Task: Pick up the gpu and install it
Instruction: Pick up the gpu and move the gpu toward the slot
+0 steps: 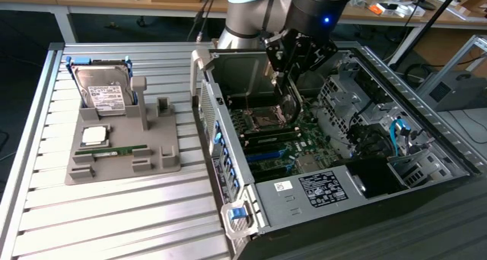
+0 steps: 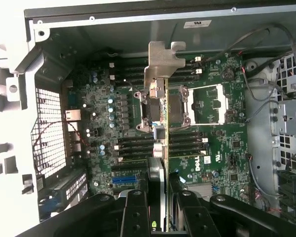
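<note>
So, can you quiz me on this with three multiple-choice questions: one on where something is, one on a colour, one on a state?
1. Where is the gpu?
A. on the grey tray
B. inside the open case, above the motherboard
C. on the floor

2. What colour is the motherboard?
A. green
B. red
C. white

3. The gripper is:
A. open and empty
B. shut on the gpu
C. shut on the hard drive

Answers:
1 B, the card hangs over the board inside the case.
2 A, its surface is green.
3 B, it clamps the card's edge.
</note>
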Robot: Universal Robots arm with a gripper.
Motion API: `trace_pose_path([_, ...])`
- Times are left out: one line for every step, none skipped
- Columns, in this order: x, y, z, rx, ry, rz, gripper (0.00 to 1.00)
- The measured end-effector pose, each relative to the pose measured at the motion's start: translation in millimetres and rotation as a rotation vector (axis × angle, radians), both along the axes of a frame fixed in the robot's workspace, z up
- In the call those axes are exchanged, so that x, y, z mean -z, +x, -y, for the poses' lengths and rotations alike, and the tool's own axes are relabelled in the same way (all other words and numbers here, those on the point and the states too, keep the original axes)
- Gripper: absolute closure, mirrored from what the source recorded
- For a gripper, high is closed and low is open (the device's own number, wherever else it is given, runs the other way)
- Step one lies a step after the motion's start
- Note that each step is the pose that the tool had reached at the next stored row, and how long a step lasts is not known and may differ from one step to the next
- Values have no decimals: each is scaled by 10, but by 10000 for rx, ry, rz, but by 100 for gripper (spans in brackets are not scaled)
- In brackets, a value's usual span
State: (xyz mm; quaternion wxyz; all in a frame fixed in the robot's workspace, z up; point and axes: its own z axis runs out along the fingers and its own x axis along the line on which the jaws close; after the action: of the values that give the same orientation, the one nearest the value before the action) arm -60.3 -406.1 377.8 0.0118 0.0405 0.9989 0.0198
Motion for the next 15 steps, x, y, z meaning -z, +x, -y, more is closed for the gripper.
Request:
trace_pose_path([7,1,2,0,0,0,73])
trace_pose_path([15,3,3,0,0,0,73])
trace_pose_path([22,4,5,0,0,0,73])
trace_pose_path([28,5,7,1,0,0,73])
trace_pose_path([36,7,10,0,0,0,73])
trace_pose_path([41,10,12,0,0,0,73])
trace_pose_path([46,14,12,1,-1,-1,73])
trace_pose_path([51,20,13,1,-2,-1,73])
trace_pose_path([58,31,13,1,-2,-1,73])
trace_pose_path([64,39,14,0,0,0,73])
trace_pose_path([71,50,14,0,0,0,73])
trace_pose_path([76,58,14,0,0,0,73])
trace_pose_path([85,70,15,0,0,0,73])
trace_pose_path([89,75,15,0,0,0,73])
trace_pose_path([94,81,16,0,0,0,73])
